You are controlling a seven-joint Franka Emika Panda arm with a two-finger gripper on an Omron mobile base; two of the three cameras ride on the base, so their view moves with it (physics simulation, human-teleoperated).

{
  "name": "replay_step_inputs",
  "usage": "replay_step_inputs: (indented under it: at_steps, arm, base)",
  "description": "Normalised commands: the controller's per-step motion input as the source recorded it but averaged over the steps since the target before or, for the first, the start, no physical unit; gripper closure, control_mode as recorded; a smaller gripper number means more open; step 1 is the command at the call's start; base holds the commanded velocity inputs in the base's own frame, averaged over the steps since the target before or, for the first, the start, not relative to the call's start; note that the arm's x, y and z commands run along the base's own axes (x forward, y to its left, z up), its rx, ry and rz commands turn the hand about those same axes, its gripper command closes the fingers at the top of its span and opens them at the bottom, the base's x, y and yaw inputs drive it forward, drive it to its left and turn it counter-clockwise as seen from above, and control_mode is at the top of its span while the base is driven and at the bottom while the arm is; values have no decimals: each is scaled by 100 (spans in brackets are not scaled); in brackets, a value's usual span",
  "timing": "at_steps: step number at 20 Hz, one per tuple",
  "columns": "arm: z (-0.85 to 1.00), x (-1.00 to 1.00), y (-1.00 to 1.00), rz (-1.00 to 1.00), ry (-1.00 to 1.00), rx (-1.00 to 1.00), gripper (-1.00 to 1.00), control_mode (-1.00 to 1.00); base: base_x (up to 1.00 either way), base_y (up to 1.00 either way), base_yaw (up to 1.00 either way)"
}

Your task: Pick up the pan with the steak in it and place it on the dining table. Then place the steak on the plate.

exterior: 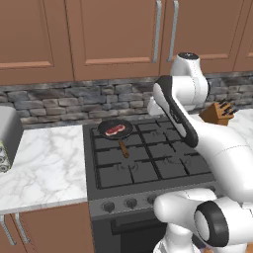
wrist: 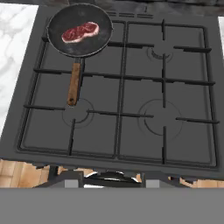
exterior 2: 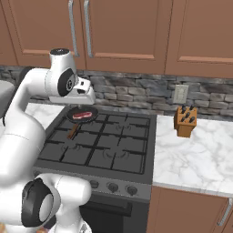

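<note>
The black pan (wrist: pixel 79 43) sits on the stove's back-left burner, its wooden handle (wrist: pixel 74 85) pointing toward the stove front. The red-pink steak (wrist: pixel 80 32) lies flat inside it. The pan (exterior: pixel 109 133) and steak (exterior: pixel 115 129) also show from the left base, and the pan (exterior 2: pixel 93 112) and steak (exterior 2: pixel 82 115) from the right base. My gripper (wrist: pixel 111 181) hangs high over the stove, right of the pan and well above it, open and holding nothing. The dining table and the plate are out of view.
The black gas stove (exterior: pixel 148 163) stands between two marble counter stretches (exterior: pixel 44 168) (exterior 2: pixel 195 154). A wooden knife block (exterior 2: pixel 184 121) stands on the right counter, a grey appliance (exterior: pixel 7 133) on the far left. Brown wall cabinets (exterior 2: pixel 127 32) hang above.
</note>
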Motion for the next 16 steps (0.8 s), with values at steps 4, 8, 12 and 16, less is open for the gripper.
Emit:
replay_step_inputs:
  at_steps: [4,8,12,16]
  arm:
    - [0,-16,0,1,-2,0,-100,-100]
    - [-1,-55,5,7,-12,-1,-100,-100]
    - [-7,-66,14,8,-12,0,-100,-100]
    - [-10,-57,19,9,-10,0,-100,-100]
  base:
    - [0,0,0]
    - [0,0,0]
    - [0,0,0]
    - [0,0,0]
